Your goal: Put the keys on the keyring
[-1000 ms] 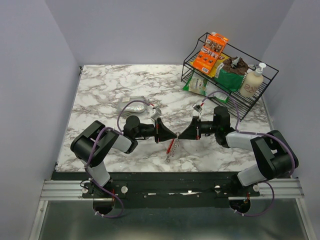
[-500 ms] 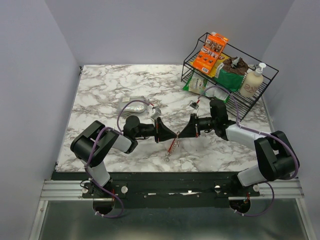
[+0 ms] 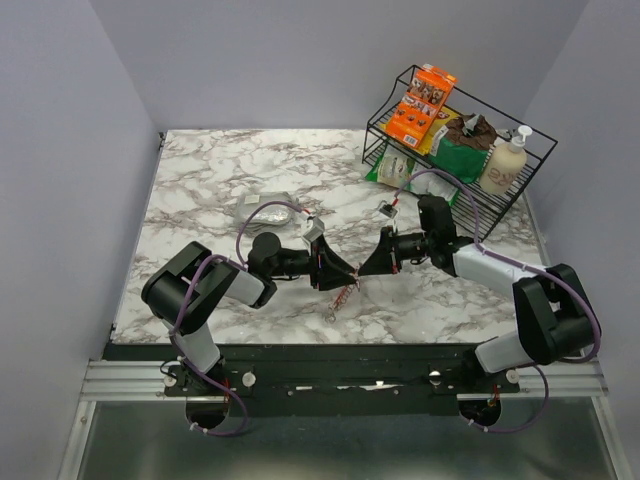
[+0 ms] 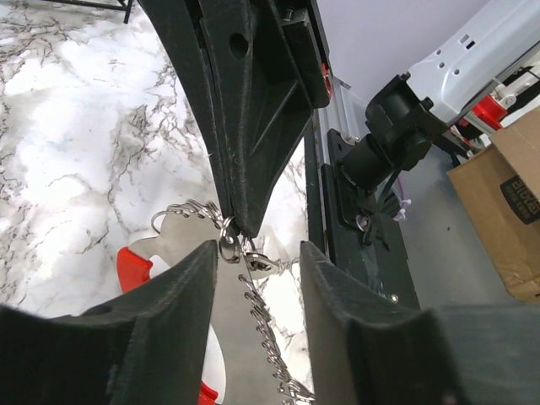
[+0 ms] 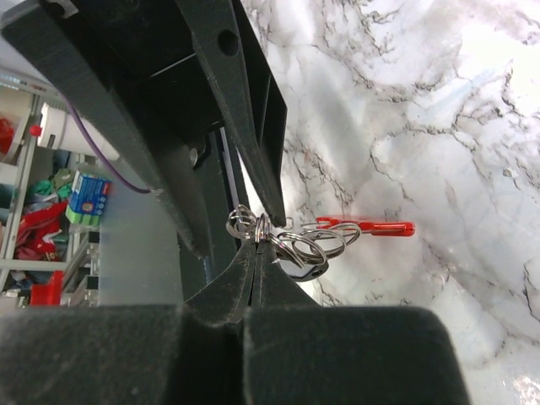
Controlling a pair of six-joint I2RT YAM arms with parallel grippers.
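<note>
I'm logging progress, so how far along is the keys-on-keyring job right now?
Seemingly done: the left gripper stands open around the keyring. In hand: the right gripper is shut on that keyring, holding it up, its red strip dangling. Left: I cannot see a key threaded on, so that remains unconfirmed.

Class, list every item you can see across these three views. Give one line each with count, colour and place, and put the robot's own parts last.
table: one, white and grey marble, under everything
wire rack: one, black, table's far right corner
box: one, orange, rack's upper tier
packets: at least two, green, in the rack
pump bottle: one, cream, rack's right end
silver object: one, crumpled-looking, on the table beyond the left arm
keyring: one, red strip with silver rings and chain, between the grippers
left gripper: one, black, open, either side of the keyring
right gripper: one, black, shut on the keyring's rings
</note>
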